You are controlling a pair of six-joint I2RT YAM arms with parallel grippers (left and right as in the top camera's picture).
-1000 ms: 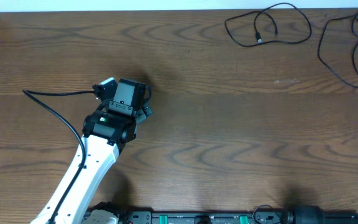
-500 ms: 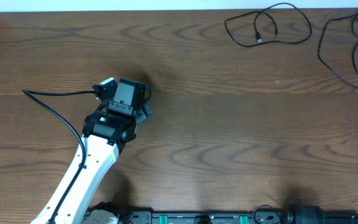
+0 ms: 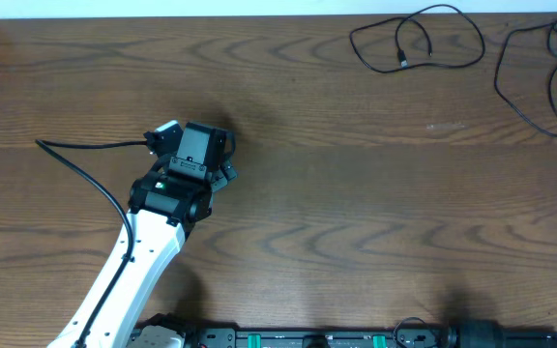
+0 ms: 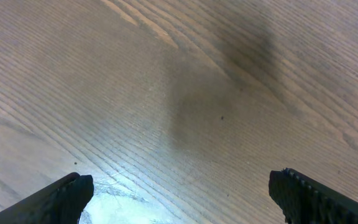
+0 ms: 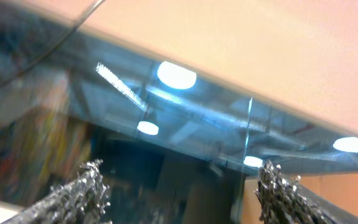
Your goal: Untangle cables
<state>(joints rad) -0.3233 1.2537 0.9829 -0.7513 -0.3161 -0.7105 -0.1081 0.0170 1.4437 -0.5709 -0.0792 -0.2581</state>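
Observation:
Two black cables lie at the far right of the wooden table (image 3: 356, 213). One is a loose loop with a small plug end (image 3: 419, 39). The other (image 3: 535, 77) runs off the right edge. My left gripper (image 3: 222, 158) hovers over bare wood at the centre-left, far from both cables. In the left wrist view its fingers are spread wide (image 4: 179, 193) with only wood grain between them. My right arm does not show from overhead. Its wrist view points up at a ceiling with lights, and the right gripper (image 5: 182, 180) is open with nothing in it.
The left arm's own thick black wire (image 3: 75, 159) trails left across the table. A black rail with the arm bases (image 3: 307, 338) runs along the front edge. The table's far edge meets a white strip (image 3: 162, 10) at the top.

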